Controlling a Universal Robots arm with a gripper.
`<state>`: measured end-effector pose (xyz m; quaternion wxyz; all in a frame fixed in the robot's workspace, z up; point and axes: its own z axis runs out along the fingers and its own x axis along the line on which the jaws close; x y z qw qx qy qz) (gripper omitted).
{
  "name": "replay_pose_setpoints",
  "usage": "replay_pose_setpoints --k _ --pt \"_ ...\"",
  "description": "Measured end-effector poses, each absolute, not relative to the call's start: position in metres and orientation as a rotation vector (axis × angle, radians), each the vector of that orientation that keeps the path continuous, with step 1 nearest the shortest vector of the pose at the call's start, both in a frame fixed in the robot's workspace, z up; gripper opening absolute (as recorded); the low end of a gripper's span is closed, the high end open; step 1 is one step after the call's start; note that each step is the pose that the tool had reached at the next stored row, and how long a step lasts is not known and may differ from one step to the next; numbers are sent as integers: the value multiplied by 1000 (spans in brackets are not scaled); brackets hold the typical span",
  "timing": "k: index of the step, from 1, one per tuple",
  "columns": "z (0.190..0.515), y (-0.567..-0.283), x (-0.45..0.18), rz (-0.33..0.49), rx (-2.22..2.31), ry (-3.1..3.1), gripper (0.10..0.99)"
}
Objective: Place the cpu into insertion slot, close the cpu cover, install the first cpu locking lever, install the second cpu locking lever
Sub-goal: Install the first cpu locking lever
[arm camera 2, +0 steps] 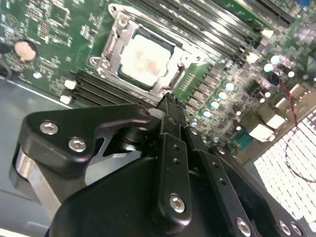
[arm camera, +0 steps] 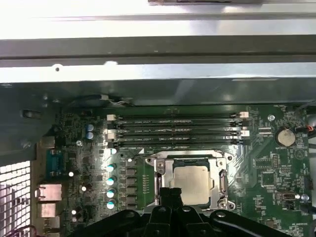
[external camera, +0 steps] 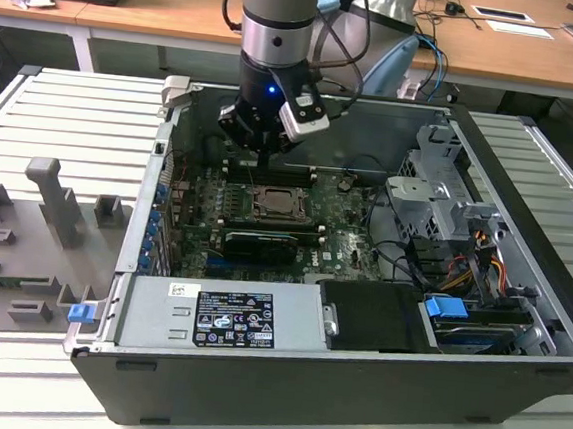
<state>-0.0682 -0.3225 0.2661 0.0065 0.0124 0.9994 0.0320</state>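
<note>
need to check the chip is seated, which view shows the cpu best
The second wrist view: the cpu is largest there, its pale face framed by the cpu cover, just beyond the gripper. In the first wrist view the cpu is smaller. In the exterior view it is a small square below the arm.

Robotics lab or test workshop. An open desktop computer case (external camera: pixel 361 281) lies on its side on a ribbed grey metal bench (external camera: pixel 64 115), with the green motherboard (external camera: pixel 266 223) and power supply (external camera: pixel 223 314) exposed. Grey 3D-printed-looking fixtures (external camera: pixel 57 199) sit on the bench at the exterior view's left. An industrial robot arm (external camera: pixel 275 33) reaches down into the case. Behind are wooden desks (external camera: pixel 502 43) with cables and papers. Both wrist views show the board up close with memory slots (arm camera: pixel 173 128).
</note>
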Motion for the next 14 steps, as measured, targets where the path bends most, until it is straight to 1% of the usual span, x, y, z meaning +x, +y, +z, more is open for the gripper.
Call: replay_pose_setpoints --k 7,14 --pt "263 -320 -98 100 35 3124 106" --pt "259 -312 -107 101 30 3125 106"
